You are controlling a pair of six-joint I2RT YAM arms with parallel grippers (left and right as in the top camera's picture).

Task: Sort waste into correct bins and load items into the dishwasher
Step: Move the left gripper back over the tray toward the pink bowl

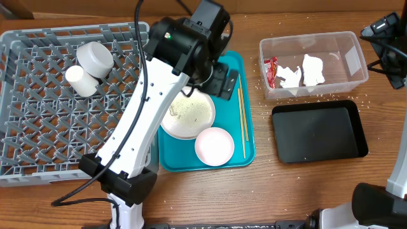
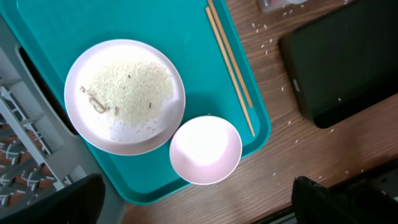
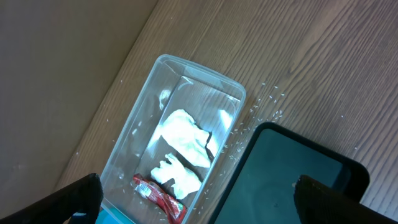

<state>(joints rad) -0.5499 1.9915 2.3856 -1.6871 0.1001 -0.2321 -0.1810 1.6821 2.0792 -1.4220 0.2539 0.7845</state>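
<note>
Loading crockery, by the look of it: left jaws spread wide and empty, well above the far rim of the rice-strewn plate (image 2: 124, 96), small bowl next to it. Right jaws also wide apart, beside the clear tub (image 3: 134, 134). Next, probably: lowering to straddle the plate's rim, then closing.

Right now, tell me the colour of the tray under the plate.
The tray is plain teal, clearest in the left wrist view.

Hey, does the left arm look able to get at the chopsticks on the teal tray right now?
Probably yes. The chopsticks lie bare along one edge of the teal tray, clear of the plate and bowl, and the left tool hangs open well above that tray.
</note>
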